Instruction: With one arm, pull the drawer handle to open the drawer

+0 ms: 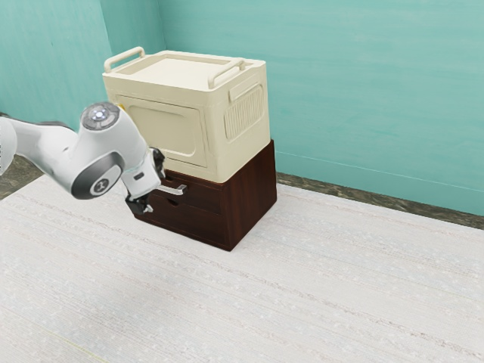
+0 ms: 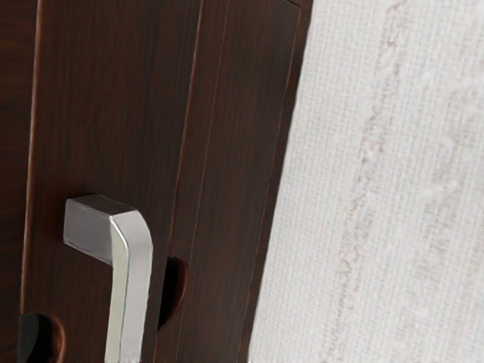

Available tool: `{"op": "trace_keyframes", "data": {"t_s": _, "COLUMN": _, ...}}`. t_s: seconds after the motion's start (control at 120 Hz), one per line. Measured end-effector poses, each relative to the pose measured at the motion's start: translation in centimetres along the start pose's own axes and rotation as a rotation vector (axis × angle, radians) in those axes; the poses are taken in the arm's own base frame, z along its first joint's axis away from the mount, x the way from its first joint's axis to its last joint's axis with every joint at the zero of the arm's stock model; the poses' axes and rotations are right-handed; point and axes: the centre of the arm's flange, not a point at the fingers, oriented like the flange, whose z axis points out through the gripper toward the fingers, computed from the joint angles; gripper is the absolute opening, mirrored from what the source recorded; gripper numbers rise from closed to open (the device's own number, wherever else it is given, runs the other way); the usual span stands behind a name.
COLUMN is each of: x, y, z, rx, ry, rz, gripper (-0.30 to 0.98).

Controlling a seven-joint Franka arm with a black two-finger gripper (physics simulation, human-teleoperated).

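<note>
My gripper is at the front of the dark brown drawer cabinet in the exterior view, its two black fingers spread wide, one above and one below the level of the silver handle. Part of the handle is hidden behind the hand; whether the fingers touch it I cannot tell. The drawer front looks flush with the cabinet. In the wrist view the bent metal handle stands out from the dark wooden front and runs down to the lower edge, beside dark rounded cutouts.
A cream storage box with two raised handles sits on top of the cabinet. The pale table surface spreads in front of the cabinet and to the exterior view's right. A teal wall rises behind.
</note>
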Motion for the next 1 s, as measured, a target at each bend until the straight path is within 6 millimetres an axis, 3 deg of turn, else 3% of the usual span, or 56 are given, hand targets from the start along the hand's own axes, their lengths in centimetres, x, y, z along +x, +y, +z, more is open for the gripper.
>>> {"op": "trace_keyframes", "data": {"t_s": 0.183, "x": -3.0, "y": -0.5, "z": 1.0, "rx": -0.001, "ry": -0.027, "rz": -0.038, "gripper": 0.69}}
{"op": "trace_keyframes", "data": {"t_s": 0.342, "x": -1.9, "y": -1.0, "z": 1.8, "rx": 0.001, "ry": -0.027, "rz": -0.011, "gripper": 0.69}}
{"op": "trace_keyframes", "data": {"t_s": 0.65, "x": -2.7, "y": -1.1, "z": 4.6, "rx": -0.008, "ry": -0.039, "rz": -0.011, "gripper": 0.69}}
{"op": "trace_keyframes", "data": {"t_s": 1.0, "x": -1.6, "y": -1.7, "z": 6.5, "rx": -0.002, "ry": -0.018, "rz": 0.009, "gripper": 0.69}}
